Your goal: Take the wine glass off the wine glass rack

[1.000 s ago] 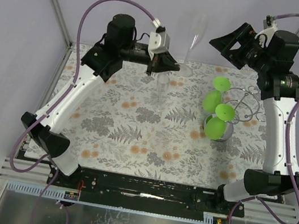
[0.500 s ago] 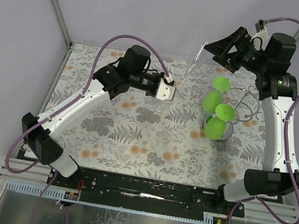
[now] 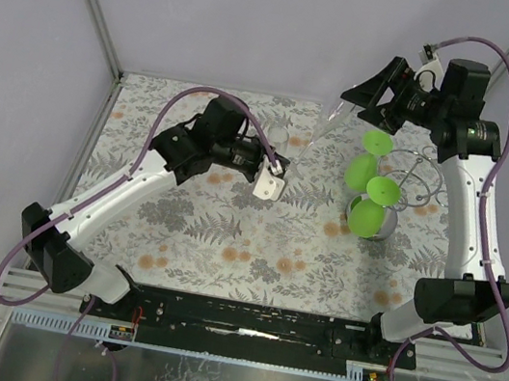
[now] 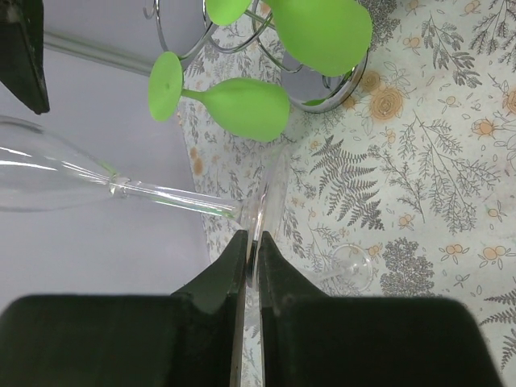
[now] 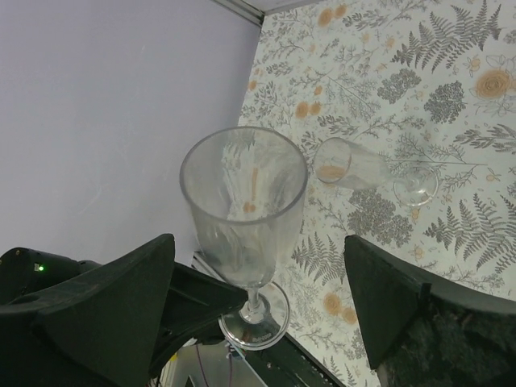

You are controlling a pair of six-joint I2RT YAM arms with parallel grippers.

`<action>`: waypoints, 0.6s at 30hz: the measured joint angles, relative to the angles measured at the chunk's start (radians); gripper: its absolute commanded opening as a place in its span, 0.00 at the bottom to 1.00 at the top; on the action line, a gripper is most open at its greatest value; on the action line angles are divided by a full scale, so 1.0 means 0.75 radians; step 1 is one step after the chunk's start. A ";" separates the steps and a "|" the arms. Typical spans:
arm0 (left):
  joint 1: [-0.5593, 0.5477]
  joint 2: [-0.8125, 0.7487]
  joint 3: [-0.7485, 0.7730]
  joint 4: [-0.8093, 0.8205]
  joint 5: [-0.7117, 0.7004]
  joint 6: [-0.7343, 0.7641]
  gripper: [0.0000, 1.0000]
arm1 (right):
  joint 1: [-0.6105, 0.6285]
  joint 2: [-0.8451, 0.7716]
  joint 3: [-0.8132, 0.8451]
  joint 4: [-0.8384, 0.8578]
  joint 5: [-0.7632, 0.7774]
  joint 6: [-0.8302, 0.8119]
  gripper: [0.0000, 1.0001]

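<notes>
Wine glass (image 5: 242, 193) slants above the desk (image 3: 227, 235), its foot pinched in the clenched left tool (image 4: 250, 238), bowl reaching into the released, empty right tool (image 5: 260, 250)

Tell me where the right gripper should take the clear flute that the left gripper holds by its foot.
Take the clear flute by its bowl, coming from the rim end: the open right gripper faces the mouth, a finger to each side. The left gripper is shut on the foot, and the stem is thin.
</notes>
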 measured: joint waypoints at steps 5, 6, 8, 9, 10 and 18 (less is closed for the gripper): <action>-0.016 -0.001 -0.009 0.008 -0.007 0.034 0.00 | 0.000 0.005 0.000 -0.010 -0.005 -0.008 0.90; -0.019 -0.001 -0.010 0.008 -0.008 0.037 0.00 | 0.000 0.005 0.000 -0.010 -0.005 -0.009 0.90; -0.027 -0.001 -0.013 0.009 -0.011 0.048 0.00 | 0.000 0.005 0.000 -0.010 -0.010 -0.009 0.88; -0.031 -0.001 -0.015 0.009 -0.013 0.053 0.00 | 0.000 0.005 0.000 -0.010 -0.016 -0.009 0.87; -0.036 -0.001 -0.016 0.009 -0.015 0.058 0.00 | 0.000 0.005 0.000 -0.010 -0.022 -0.010 0.86; -0.056 -0.001 -0.016 0.009 -0.023 0.083 0.00 | 0.000 0.006 0.000 -0.026 -0.044 -0.024 0.60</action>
